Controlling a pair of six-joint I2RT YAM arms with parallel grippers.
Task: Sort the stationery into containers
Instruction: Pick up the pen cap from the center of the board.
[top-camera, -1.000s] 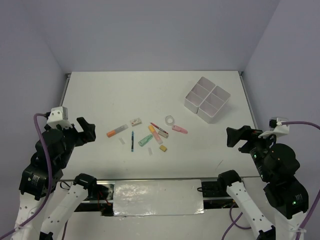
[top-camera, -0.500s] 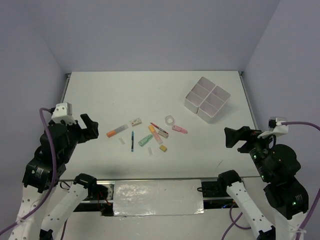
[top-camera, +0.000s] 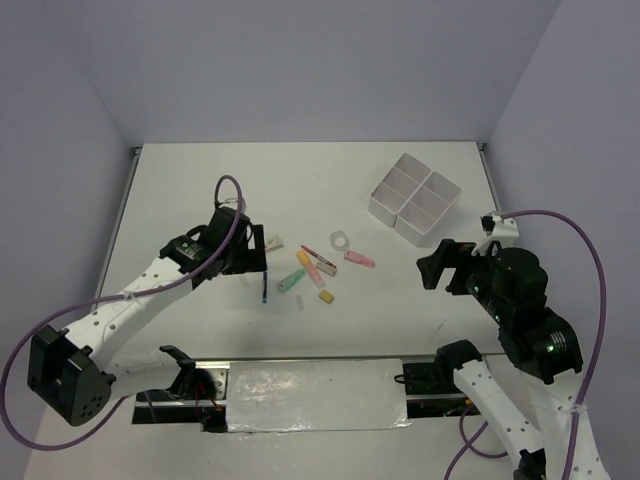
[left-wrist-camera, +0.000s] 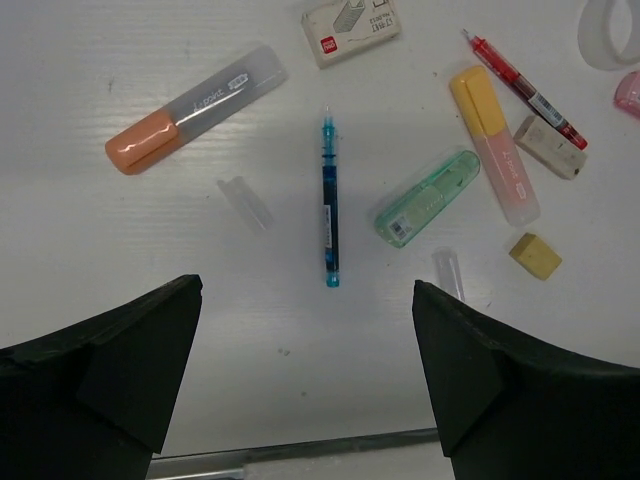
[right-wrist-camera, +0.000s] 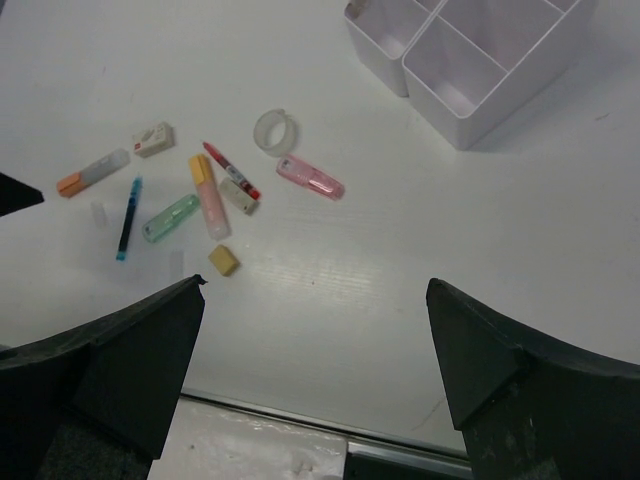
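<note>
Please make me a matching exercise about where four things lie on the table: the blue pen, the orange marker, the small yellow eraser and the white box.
Things:
1. blue pen
2. orange marker
3. yellow eraser
4. white box

Places:
A. apart from the group, at the far right of the table
B. leftmost of the group
C. close to the right of the green marker
D. between the orange marker and the green marker

Pairs: 1-D, 2-B, 3-C, 4-A
</note>
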